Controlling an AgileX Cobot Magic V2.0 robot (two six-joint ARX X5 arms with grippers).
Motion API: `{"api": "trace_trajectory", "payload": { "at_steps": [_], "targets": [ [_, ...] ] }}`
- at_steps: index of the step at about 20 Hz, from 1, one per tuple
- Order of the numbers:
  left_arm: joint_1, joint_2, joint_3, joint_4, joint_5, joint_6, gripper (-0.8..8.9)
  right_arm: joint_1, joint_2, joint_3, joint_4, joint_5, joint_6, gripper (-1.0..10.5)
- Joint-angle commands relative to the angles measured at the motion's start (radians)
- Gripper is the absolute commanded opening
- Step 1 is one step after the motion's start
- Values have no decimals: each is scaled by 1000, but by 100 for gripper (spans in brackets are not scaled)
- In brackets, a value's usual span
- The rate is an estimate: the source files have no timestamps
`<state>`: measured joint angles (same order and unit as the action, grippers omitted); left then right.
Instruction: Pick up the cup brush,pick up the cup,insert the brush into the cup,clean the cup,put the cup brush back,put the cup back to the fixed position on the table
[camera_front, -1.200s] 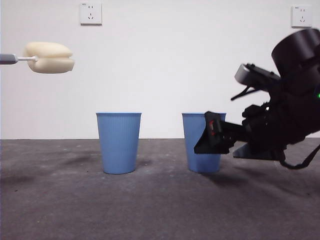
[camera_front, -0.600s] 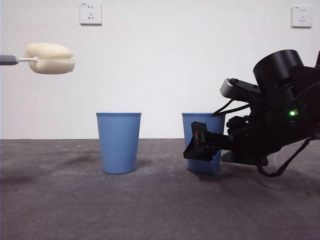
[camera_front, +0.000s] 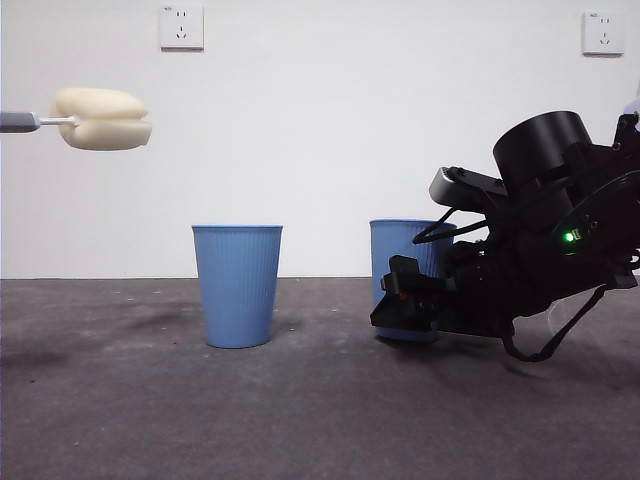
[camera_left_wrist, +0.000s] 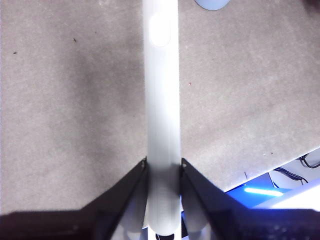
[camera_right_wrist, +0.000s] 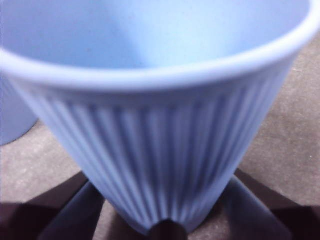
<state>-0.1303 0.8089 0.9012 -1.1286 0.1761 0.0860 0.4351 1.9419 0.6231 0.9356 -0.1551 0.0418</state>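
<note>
Two jaws of right gripper now clamp the cup, slightly lifted; left gripper grips cup brush, upper left.

The right tool has its jaws around the lower part of the cup, low over the surface. To its side stands a second cup, apart, with bare surface between. Above both cups the air is free; the cup brush hangs high off to that far side.
</note>
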Motion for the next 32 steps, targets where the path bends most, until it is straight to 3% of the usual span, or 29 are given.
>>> {"api": "trace_trajectory", "payload": {
  "at_steps": [1,6,10,14,18,20,23,32],
  "targets": [
    [-2,1,-9,8,8,9,-9,4,13,2,8,-14,6,-8],
    [-2,3,-9,8,7,24,-9,4,-10,2,-23,-28,14,-11],
    [-2,7,-9,7,7,38,-9,4,-148,2,-231,-27,-44,-12],
    [-22,30,-9,-1,3,56,-9,5,-382,19,-607,-27,-129,-12],
    [-121,59,-9,-21,-56,85,-9,29,-548,137,-1133,-17,-286,-12],
    [-191,72,-9,-21,-87,103,-9,66,-579,216,-1361,29,-345,-12],
    [-305,88,-9,-21,-126,133,-9,135,-579,315,-1591,127,-364,-12],
    [-575,137,-9,-19,-232,209,-9,358,-578,375,-1933,527,-489,-13]
  ]
}}
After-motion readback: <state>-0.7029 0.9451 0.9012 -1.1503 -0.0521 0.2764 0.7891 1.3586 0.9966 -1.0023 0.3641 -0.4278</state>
